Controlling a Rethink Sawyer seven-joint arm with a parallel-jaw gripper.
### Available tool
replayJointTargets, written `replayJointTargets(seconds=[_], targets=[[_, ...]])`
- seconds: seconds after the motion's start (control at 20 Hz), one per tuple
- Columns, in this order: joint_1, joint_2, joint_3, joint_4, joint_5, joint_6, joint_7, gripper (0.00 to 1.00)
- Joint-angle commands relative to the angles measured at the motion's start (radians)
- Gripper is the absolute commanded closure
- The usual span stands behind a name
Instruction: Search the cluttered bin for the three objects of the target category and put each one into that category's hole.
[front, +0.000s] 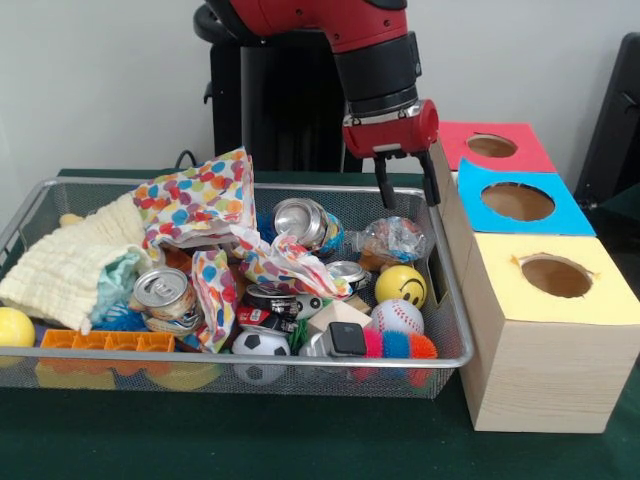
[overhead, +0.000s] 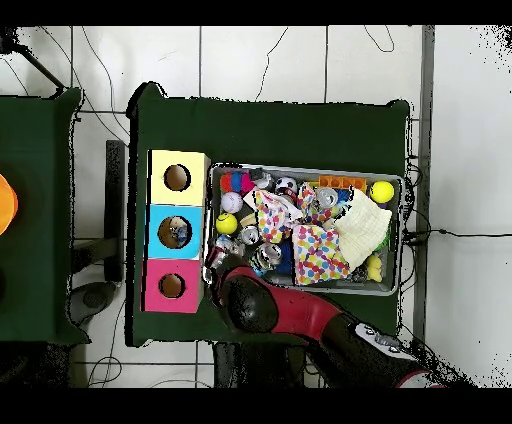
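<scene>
Hanging spread and empty, the two black fingers (front: 384, 186) of the red-and-black gripper (front: 407, 187) point down at a slant over the far right corner of the bin, with nothing between them. Directly beneath lies a crumpled clear plastic wrapper (front: 393, 238), apart from the fingertips. This posture suggests a search or an approach, not a carry.

The wide shallow silver wire-mesh bin (front: 250, 357) sits on the dark green tablecloth (front: 200, 440), heavily cluttered. Near the gripper are a yellow smiley-face ball (front: 401, 285), a white red-stitched baseball (front: 397, 316) and a spiky pink, blue and orange toy (front: 398, 346). Toward the middle lie several silver drink cans, one of them upright (front: 163, 290) and another on its side (front: 304, 222), partly covered by a polka-dot cloth (front: 215, 215) that hides whatever is beneath it. A small soccer ball (front: 260, 343) rests at the near rim. A cream waffle-weave cloth (front: 75, 265) and an orange plastic tray (front: 107, 341) occupy the opposite end.

Three pale wooden boxes stand touching the bin's side nearest the gripper, evidently so drops are short: yellow-topped (front: 545, 290), blue-topped (front: 520, 203) and red-topped (front: 495, 146), each with a round hole. In the overhead view the blue box's hole (overhead: 175, 232) appears to hold something already; its identity cannot be determined.
</scene>
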Motion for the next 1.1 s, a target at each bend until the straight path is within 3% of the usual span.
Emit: replayJointTargets(seconds=[0.05, 1.1], targets=[[-0.035, 0.053, 0.025, -0.156, -0.039, 0.025, 0.073, 0.0], [-0.074, 0.059, -0.009, -0.161, -0.11, 0.033, 0.063, 0.0]])
